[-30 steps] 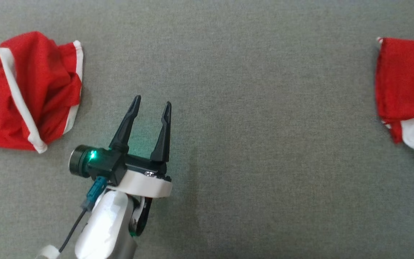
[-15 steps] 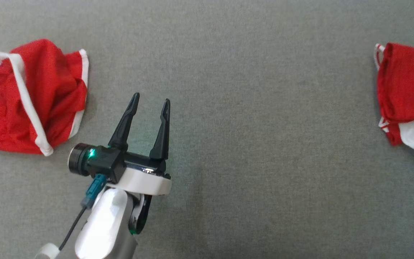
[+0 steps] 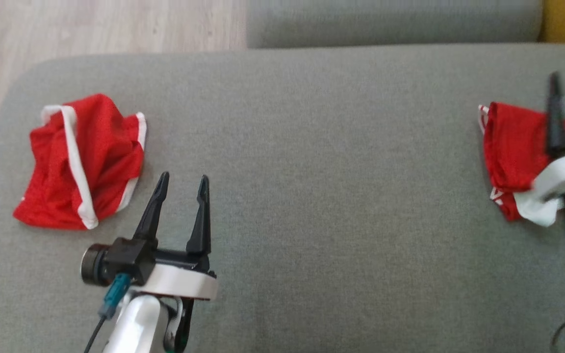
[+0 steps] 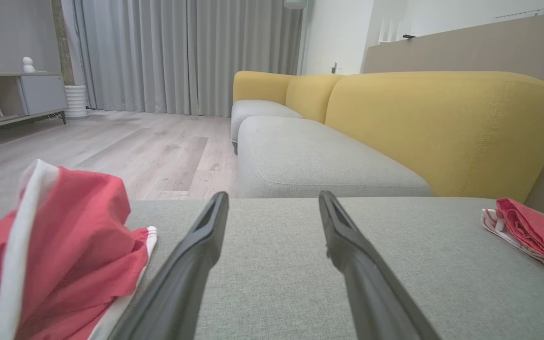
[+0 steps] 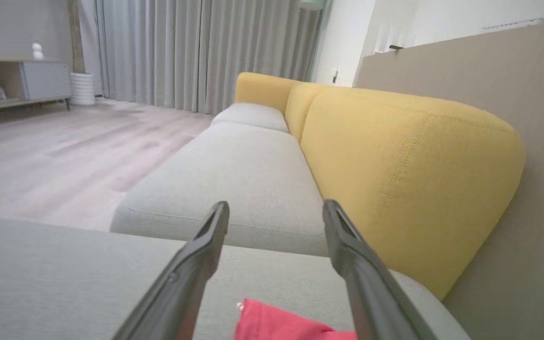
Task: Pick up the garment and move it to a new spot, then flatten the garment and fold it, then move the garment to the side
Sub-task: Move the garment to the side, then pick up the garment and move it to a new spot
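Note:
A crumpled red garment with white trim [image 3: 84, 164] lies at the left end of the grey cushion [image 3: 312, 147]; the left wrist view has it low at the left [image 4: 64, 245]. My left gripper [image 3: 184, 176] hovers open just right of it, apart from the cloth, nothing between its fingers [image 4: 273, 195]. A second red and white garment [image 3: 510, 147], folded, rests at the right end [image 4: 531, 231]. My right gripper [image 5: 276, 204] stands open above that folded piece [image 5: 281, 326], and one dark finger [image 3: 553, 117] crosses it in the head view.
The cushion's rounded far edge meets wooden floor [image 3: 91, 24] at the back left. Beyond it runs another grey seat [image 4: 310, 160] with a yellow backrest [image 4: 442, 127]. Curtains and a low cabinet [image 4: 17, 94] stand far off.
The head camera has tilted up, so the whole picture slid down and the cushion's far edge and floor appeared. The right gripper has come into view over the folded garment. Left gripper stays open.

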Controlling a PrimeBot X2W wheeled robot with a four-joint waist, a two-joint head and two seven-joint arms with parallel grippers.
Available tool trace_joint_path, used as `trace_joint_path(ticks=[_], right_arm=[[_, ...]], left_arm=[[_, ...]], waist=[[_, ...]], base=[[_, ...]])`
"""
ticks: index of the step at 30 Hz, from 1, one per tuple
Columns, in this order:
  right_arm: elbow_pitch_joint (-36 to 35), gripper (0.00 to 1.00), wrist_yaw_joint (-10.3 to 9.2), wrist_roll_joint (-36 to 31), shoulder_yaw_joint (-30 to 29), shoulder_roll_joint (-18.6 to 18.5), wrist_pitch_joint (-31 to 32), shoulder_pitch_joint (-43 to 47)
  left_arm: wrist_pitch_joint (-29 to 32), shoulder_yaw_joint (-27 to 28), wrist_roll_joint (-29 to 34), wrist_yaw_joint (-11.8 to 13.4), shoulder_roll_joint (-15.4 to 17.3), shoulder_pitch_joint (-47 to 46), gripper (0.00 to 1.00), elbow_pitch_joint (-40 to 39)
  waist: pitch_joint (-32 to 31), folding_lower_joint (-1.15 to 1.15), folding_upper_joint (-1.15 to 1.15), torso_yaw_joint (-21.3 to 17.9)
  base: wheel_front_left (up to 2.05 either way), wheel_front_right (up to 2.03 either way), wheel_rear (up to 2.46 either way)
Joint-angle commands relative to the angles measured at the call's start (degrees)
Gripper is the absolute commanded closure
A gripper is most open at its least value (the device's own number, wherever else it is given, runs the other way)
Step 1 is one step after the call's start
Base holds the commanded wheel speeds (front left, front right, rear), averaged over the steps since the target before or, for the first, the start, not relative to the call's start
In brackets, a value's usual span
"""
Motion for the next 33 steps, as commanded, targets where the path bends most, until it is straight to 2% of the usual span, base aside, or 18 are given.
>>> trace_joint_path(ticks=[1,5,11,20,33], right_arm=[[-3.2,0.0,-0.04,0.6,1.4,1.3,-1.0,1.4],[-5.3,0.0,-0.04,2.5,2.5,5.5,-4.3,5.6],[-3.7,0.0,-0.04,4.8,1.5,8.1,-10.2,11.9],[2.9,0.0,-0.04,9.7,5.1,8.5,-18.0,20.4],[3.3,0.0,-0.04,10.8,4.8,8.5,-19.4,22.2]], left_arm=[[-0.3,2.4,0.3,-0.1,0.4,-0.6,0.0,-1.8],[-0.3,3.4,0.5,-0.4,0.4,1.1,0.0,-1.8],[-0.3,2.8,0.3,-0.8,0.3,3.0,0.0,-0.7],[-0.3,3.0,-0.6,-0.4,0.1,6.1,0.0,-1.1],[-0.3,2.3,-1.9,0.6,0.1,7.4,0.0,-2.1]], waist=[[-1.8,0.01,0.0,0.4],[-3.6,0.01,0.0,1.0],[-5.7,0.01,0.0,2.1],[-7.5,0.01,0.0,2.4],[-8.7,0.01,0.0,2.5]], base=[[0.0,0.0,0.0],[0.0,0.0,0.0],[0.0,0.0,0.0],[0.0,0.0,0.0],[0.0,0.0,0.0]])
